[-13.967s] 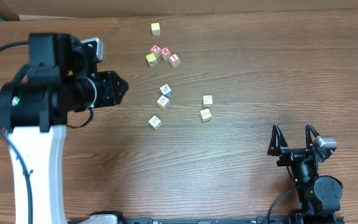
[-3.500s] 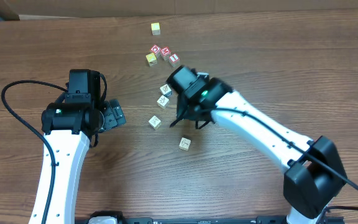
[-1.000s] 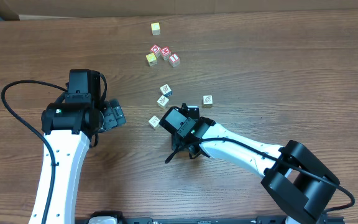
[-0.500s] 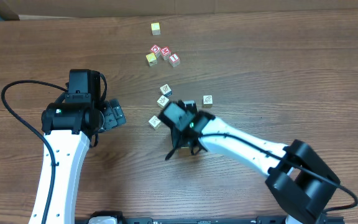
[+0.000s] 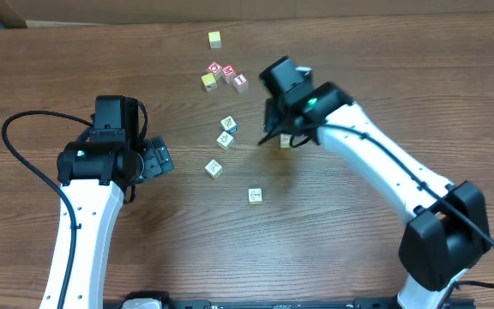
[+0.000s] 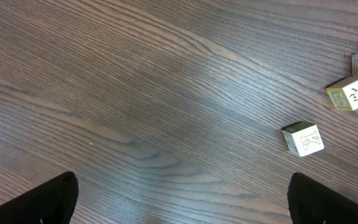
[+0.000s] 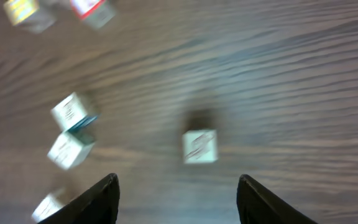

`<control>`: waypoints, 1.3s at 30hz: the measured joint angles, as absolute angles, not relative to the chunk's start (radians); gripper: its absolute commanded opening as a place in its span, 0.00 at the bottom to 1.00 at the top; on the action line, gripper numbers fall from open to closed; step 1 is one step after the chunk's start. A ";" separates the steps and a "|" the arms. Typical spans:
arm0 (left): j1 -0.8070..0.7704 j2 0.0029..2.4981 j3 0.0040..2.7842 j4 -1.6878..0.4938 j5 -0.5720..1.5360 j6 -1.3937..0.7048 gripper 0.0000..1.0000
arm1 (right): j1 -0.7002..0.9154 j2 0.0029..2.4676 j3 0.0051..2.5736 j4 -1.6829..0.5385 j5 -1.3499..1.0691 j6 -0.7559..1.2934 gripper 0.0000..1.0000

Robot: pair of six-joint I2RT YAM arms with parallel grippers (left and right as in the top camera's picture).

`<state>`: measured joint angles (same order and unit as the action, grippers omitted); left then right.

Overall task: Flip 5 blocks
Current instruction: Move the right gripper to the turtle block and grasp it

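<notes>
The coming move turns on one relation: the target block lies straight ahead of the right tool, centred in the gap between its fingers, a little beyond the tips and touching neither. Being a cube it has no long axis to line up with. Its faces look roughly square to the line between the fingers, though the wrist view is blurred, so that may be slightly off. The right tool stands apart with nothing in it, so a straight descent should bring the block between the fingers. From above, this block peeps out just under the tool, right of centre on the worktop. The right arm is much the nearer: it reaches from the near right corner diagonally up and left, well extended, wrist bent so the tool points down at the wood. The other pale blocks lie to its left and nearer the front: the paired blocks just beside each other, a lone block below them, and the front block alone toward the near edge. The left tool is spread wide and empty, facing right over bare wood, its arm bent at the elbow and well apart from the target. The red-faced cubes sit farther back.
</notes>
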<state>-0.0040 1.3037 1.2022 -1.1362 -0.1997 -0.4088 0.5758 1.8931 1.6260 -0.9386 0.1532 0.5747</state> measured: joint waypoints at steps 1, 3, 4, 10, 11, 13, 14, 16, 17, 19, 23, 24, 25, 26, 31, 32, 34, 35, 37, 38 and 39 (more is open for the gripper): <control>-0.004 1.304 1.202 -1.137 -0.200 -0.409 1.00 | 0.565 1.903 1.626 -0.935 0.154 0.571 0.63; -0.004 1.304 1.202 -1.136 -0.200 -0.409 1.00 | 0.554 1.931 1.626 -0.923 0.152 0.551 0.63; -0.004 1.304 1.202 -1.136 -0.200 -0.409 1.00 | 0.553 1.954 1.626 -0.916 0.148 0.540 0.63; -0.004 1.304 1.202 -1.137 -0.200 -0.409 1.00 | 0.564 2.072 1.617 -0.906 0.130 0.504 0.63; -0.004 1.304 1.202 -1.136 -0.199 -0.409 1.00 | 0.565 2.087 1.615 -0.902 0.128 0.501 0.63; -0.004 1.304 1.202 -1.136 -0.200 -0.409 1.00 | 0.565 2.107 1.613 -0.896 0.127 0.497 0.62; -0.004 1.304 1.202 -1.137 -0.200 -0.409 1.00 | 0.565 2.114 1.612 -0.892 0.127 0.496 0.62; -0.004 1.304 1.202 -1.137 -0.199 -0.409 1.00 | 0.565 2.120 1.610 -0.890 0.128 0.495 0.61; -0.004 1.304 1.202 -1.137 -0.200 -0.409 1.00 | 0.564 2.120 1.609 -0.889 0.128 0.493 0.61; -0.004 1.304 1.202 -1.137 -0.199 -0.409 1.00 | 0.564 2.120 1.609 -0.881 0.130 0.493 0.61; -0.004 1.304 1.202 -1.136 -0.200 -0.409 1.00 | 0.565 2.120 1.609 -0.868 0.131 0.485 0.51; -0.004 1.304 1.202 -1.137 -0.200 -0.409 1.00 | 0.565 2.120 1.609 -0.865 0.131 0.481 0.49; -0.004 1.304 1.202 -1.136 -0.200 -0.409 1.00 | 0.566 2.120 1.609 -0.866 0.131 0.480 0.49; -0.004 1.304 1.202 -1.136 -0.200 -0.409 1.00 | 0.566 2.120 1.609 -0.866 0.131 0.477 0.49; -0.004 1.304 1.202 -1.136 -0.200 -0.409 1.00 | 0.566 2.120 1.594 -0.850 0.131 0.474 0.49; -0.004 1.304 1.202 -1.136 -0.200 -0.409 1.00 | 0.566 2.120 1.587 -0.845 0.131 0.474 0.50; -0.004 1.304 1.202 -1.137 -0.200 -0.409 1.00 | 0.566 2.120 1.569 -0.838 0.131 0.473 0.49; -0.004 1.304 1.202 -1.136 -0.199 -0.409 1.00 | 0.566 2.120 1.562 -0.838 0.131 0.474 0.45; -0.004 1.304 1.202 -1.136 -0.200 -0.409 1.00 | 0.566 2.120 1.557 -0.838 0.131 0.468 0.38; -0.004 1.304 1.202 -1.136 -0.200 -0.409 1.00 | 0.566 2.120 1.556 -0.838 0.131 0.468 0.36; -0.004 1.304 1.202 -1.137 -0.200 -0.409 1.00 | 0.565 2.120 1.556 -0.836 0.131 0.469 0.34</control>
